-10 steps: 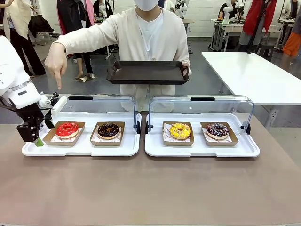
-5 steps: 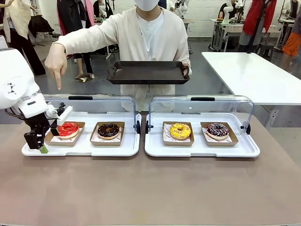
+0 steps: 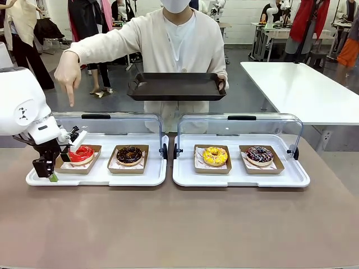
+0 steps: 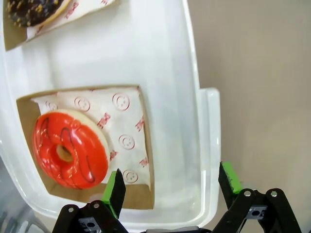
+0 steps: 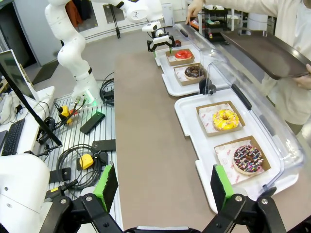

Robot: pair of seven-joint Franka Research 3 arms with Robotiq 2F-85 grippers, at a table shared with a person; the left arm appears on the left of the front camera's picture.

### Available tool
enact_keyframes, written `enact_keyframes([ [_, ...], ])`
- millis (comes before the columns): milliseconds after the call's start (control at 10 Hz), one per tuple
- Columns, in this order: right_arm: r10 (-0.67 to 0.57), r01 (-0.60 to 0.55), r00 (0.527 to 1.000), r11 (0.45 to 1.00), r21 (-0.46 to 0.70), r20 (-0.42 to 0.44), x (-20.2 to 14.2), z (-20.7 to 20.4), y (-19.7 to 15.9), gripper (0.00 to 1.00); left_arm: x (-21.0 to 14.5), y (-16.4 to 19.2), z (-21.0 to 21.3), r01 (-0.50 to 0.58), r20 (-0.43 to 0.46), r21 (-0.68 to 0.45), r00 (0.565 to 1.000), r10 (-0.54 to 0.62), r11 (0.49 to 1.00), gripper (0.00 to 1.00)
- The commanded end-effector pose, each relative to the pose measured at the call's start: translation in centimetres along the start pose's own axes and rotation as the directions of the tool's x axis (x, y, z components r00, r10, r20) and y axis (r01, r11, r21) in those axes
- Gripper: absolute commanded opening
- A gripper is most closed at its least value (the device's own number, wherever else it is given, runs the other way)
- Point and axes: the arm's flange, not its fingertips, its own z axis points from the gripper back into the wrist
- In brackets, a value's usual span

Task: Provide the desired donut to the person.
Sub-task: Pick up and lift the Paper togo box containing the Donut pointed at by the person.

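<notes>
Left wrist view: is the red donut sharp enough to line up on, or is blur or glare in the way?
Left wrist view: the red donut is sharp, with only small highlights on its glaze; the white tray is bright, but its rim still reads clearly. Front view: faint reflections on the clear lid, no motion blur.

Robotics lab with a mock shop counter. Brown tabletop (image 3: 179, 224) carries two white display trays (image 3: 95, 180) with clear hinged lids. Left of it, on a metal platform and a white desk: loose cables (image 5: 73, 155), keyboard (image 5: 12, 138), monitor (image 5: 7, 68) and a white robot arm (image 5: 68, 48) on its base. On the far side, bare grey floor (image 3: 247, 95) and a plain white worktable (image 3: 303, 89) at right.
</notes>
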Motion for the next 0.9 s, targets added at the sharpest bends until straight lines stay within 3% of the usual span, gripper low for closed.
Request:
enact_keyframes([
  [0, 0.002, -0.002, 1.000, 1.000, 0.001, 0.008, 0.0, 0.0, 0.0, 1.00, -0.6, 0.9, 0.0, -0.019, -0.045, 0.011, 0.999, 0.019, 1.000, 1.00],
  [600, 0.002, -0.002, 1.000, 1.000, 0.001, 0.008, 0.0, 0.0, 0.0, 1.00, -1.1, 2.2, -1.3, -0.034, -0.065, -0.015, 0.997, 0.033, 0.999, 1.00],
  [700, 0.002, -0.002, 1.000, 1.000, 0.001, 0.008, 0.0, 0.0, 0.0, 1.00, -1.0, 2.1, -1.3, -0.031, -0.072, 0.003, 0.997, 0.032, 1.000, 0.49],
  [800, 0.002, -0.002, 1.000, 1.000, 0.001, 0.008, 0.0, 0.0, 0.0, 1.00, -1.1, 2.1, -1.4, -0.031, -0.077, 0.006, 0.997, 0.031, 1.000, 0.44],
])
